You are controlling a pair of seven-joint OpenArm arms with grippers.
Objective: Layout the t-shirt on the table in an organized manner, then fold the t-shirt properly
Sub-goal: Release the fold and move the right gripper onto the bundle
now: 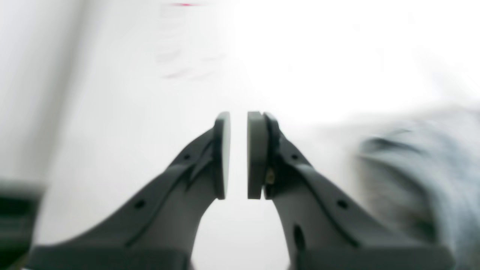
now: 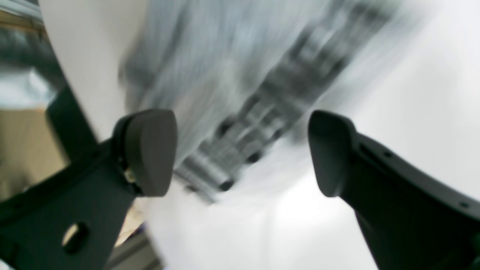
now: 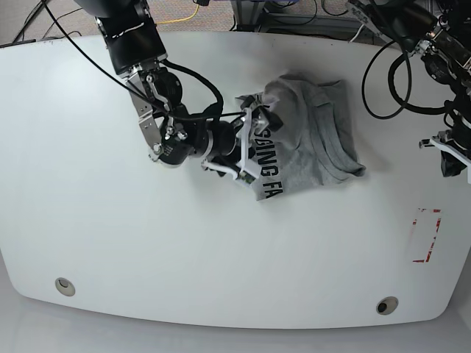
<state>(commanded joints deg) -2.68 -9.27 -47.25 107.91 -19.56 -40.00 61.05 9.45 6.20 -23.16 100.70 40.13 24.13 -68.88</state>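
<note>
Right gripper [image 2: 240, 150] spread wide, nothing between pads, aimed at t-shirt [image 2: 240, 86]; wrist view motion-blurred, black lettering smeared. In base view right gripper [image 3: 249, 143] at 9 o'clock edge of t-shirt [image 3: 309, 129], over lettered fold; touching or just above, cannot tell. Left gripper [image 1: 238, 155] with pads nearly together, narrow gap, pinching nothing, over bare table [image 1: 112, 131]; blurred grey cloth at 3 o'clock of it. In base view left gripper [image 3: 450, 158] at far 3 o'clock edge, well apart from shirt.

T-shirt bunched, not flat, heather grey, slightly 1 o'clock of table centre, lettering strip along its 8 o'clock side.

Table [image 3: 147, 250] glossy white, rounded edges. Round hole [image 3: 65, 285] at 7 o'clock corner, second hole [image 3: 386, 305] at 5 o'clock. Red tape rectangle [image 3: 427, 235] at 4 o'clock, near edge. Black cables [image 3: 383, 73] looping at 2 o'clock. Floor with yellow cable [image 3: 193, 13] past 12 o'clock edge.
</note>
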